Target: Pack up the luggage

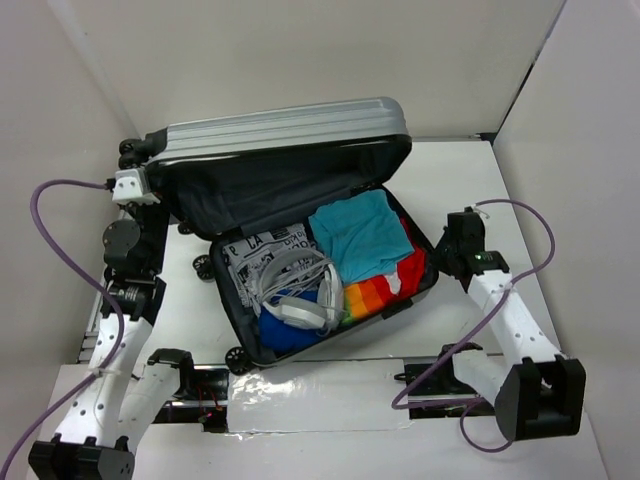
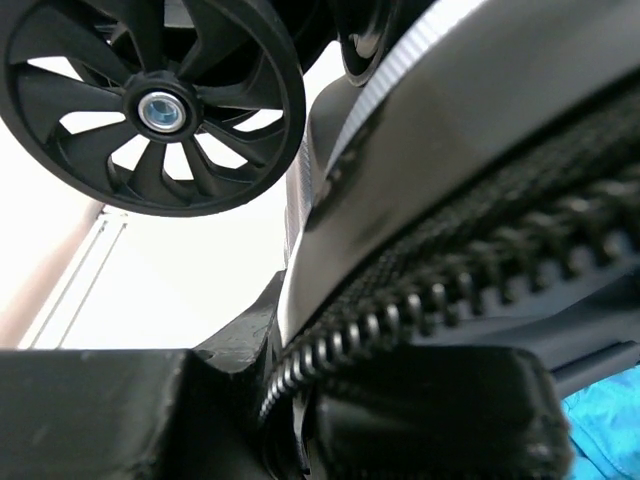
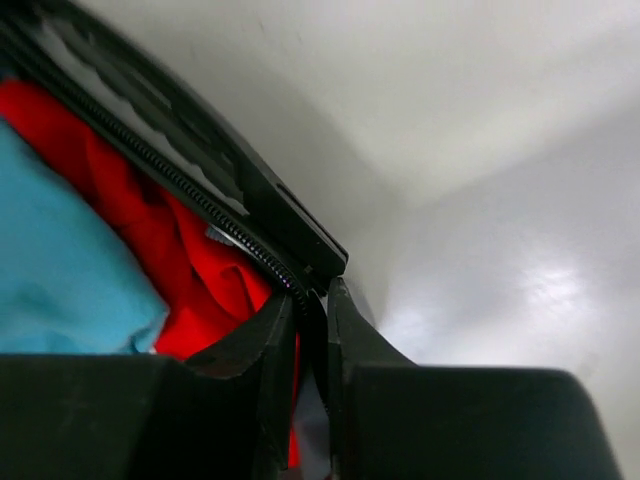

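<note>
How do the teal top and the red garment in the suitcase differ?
The teal top is one plain colour; the red garment carries rainbow stripes. The teal top lies uppermost; the red garment sits partly beneath it. Both lie inside the luggage.

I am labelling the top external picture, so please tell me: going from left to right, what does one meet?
In order: left fingers → printed cloth → headphones → teal shirt → right fingers. The three middle things lie in the open luggage.
</note>
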`<action>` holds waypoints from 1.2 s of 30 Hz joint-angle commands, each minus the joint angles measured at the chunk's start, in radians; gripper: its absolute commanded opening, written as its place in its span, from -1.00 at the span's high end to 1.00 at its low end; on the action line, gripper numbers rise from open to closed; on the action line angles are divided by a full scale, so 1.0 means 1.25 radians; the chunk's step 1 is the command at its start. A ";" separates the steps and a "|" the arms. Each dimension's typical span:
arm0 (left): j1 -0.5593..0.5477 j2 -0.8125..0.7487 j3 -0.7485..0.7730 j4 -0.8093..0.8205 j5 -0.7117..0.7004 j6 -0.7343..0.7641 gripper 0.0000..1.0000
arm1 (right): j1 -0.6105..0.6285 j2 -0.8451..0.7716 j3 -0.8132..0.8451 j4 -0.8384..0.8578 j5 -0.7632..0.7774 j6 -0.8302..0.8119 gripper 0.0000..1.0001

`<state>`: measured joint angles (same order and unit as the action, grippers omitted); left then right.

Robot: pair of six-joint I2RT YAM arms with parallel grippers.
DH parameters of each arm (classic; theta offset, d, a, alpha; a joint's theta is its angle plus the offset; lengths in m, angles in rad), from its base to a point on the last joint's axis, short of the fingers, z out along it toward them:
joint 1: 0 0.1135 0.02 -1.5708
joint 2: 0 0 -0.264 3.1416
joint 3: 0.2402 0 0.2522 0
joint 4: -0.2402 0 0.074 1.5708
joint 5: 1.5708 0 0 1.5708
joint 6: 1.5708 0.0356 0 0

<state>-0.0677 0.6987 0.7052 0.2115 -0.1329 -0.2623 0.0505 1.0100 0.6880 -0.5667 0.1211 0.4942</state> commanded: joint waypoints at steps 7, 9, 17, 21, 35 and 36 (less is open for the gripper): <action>-0.095 0.154 0.156 0.050 0.229 -0.127 1.00 | 0.066 0.282 0.151 0.465 0.091 0.427 1.00; -0.137 0.183 0.176 0.059 0.184 -0.106 1.00 | 0.066 0.331 0.216 0.466 0.091 0.446 1.00; -0.382 0.299 0.312 0.020 -0.125 0.029 1.00 | 0.092 0.568 0.416 0.482 0.054 0.518 1.00; -0.489 0.254 0.213 0.061 -0.157 0.091 1.00 | 0.099 0.598 0.435 0.474 -0.001 0.466 1.00; -0.673 0.057 -0.074 -0.062 -0.213 0.000 1.00 | 0.084 0.602 0.412 0.437 -0.129 0.354 1.00; -0.683 0.050 -0.082 -0.071 -0.194 0.000 1.00 | 0.084 0.602 0.402 0.437 -0.129 0.346 1.00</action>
<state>-0.7815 0.7662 0.6487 0.2081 -0.8524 0.0765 0.1169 1.7374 1.2037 -0.1150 0.0799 0.7597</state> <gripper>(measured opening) 0.168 0.274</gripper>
